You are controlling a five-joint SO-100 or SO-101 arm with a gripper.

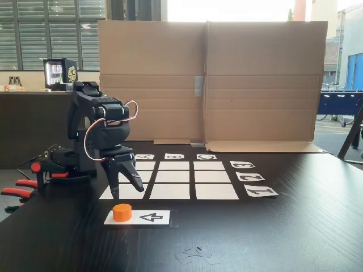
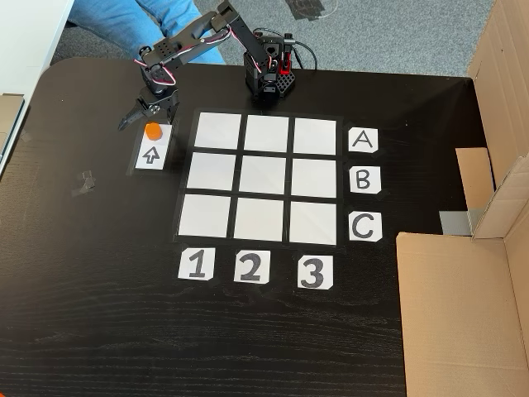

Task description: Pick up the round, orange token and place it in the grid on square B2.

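Observation:
The round, orange token (image 1: 122,212) (image 2: 153,130) stands upright on one end of a white strip with a black arrow (image 1: 152,217) (image 2: 151,155), just outside the grid (image 1: 216,191) (image 2: 207,214). My gripper (image 1: 127,191) (image 2: 146,118) points down, open, right over the token with its fingers spread to either side and a little above it. Nothing is held. Square B2 (image 1: 173,177) (image 2: 264,175), the centre cell, is bare white paper.
Cards A, B, C (image 2: 364,182) and 1, 2, 3 (image 2: 251,267) edge the grid. A cardboard wall (image 1: 227,79) (image 2: 463,298) stands along one side. Red-handled clamps (image 1: 22,190) hold the arm's base (image 2: 269,78). Paper scraps (image 1: 195,252) lie near the table's front edge. A person's blue trouser legs (image 2: 124,21) are behind the table.

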